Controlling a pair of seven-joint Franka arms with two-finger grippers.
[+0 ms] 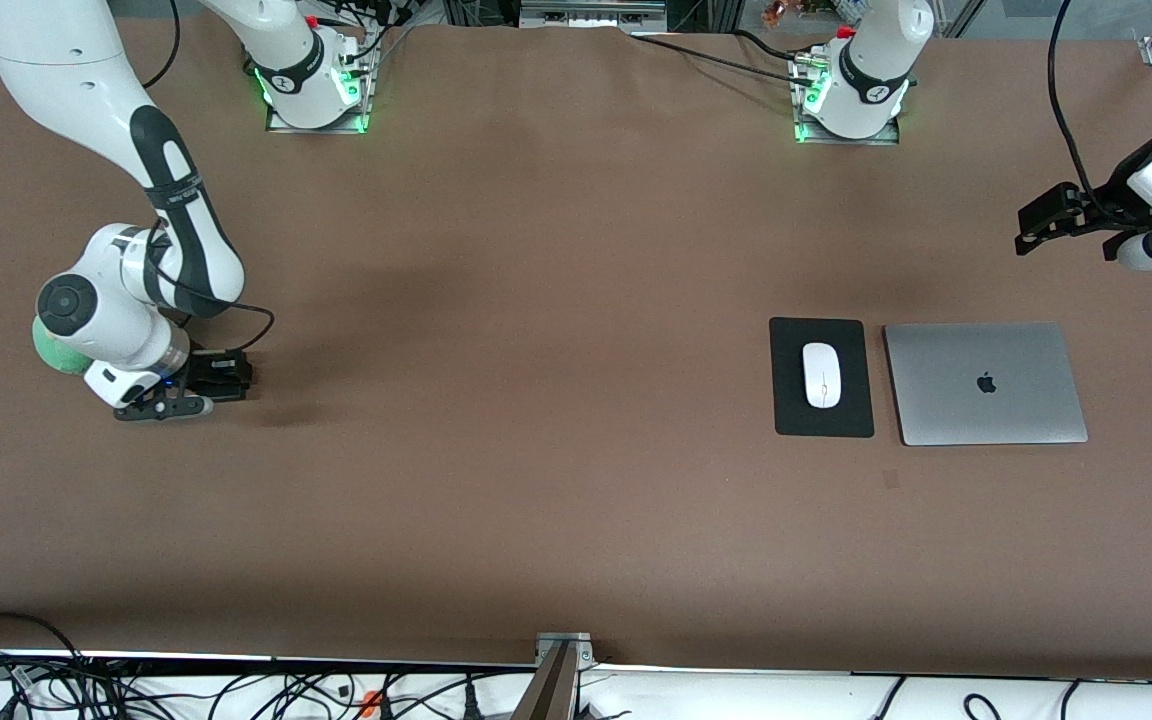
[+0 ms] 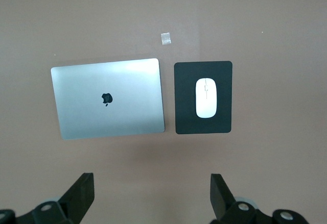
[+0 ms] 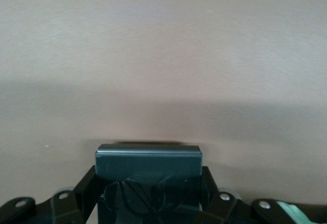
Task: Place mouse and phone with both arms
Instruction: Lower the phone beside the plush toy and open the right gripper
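Note:
The white mouse (image 1: 822, 375) lies on a flat black pad (image 1: 786, 400) toward the left arm's end of the table; it also shows in the left wrist view (image 2: 206, 97). My right gripper (image 1: 211, 385) is low over the table at the right arm's end, shut on the black phone (image 3: 148, 160). In the front view the phone (image 1: 226, 372) is mostly hidden by the gripper. I cannot tell whether it touches the table. My left gripper (image 1: 1041, 222) is open and empty, up in the air past the laptop at the table's end; its fingers (image 2: 82, 193) stand wide apart.
A closed silver laptop (image 1: 984, 382) lies beside the pad (image 2: 203, 127), toward the left arm's end; it also shows in the left wrist view (image 2: 108, 97). A small tape mark (image 1: 891, 480) is nearer the camera than the laptop. Brown tabletop spreads between the arms.

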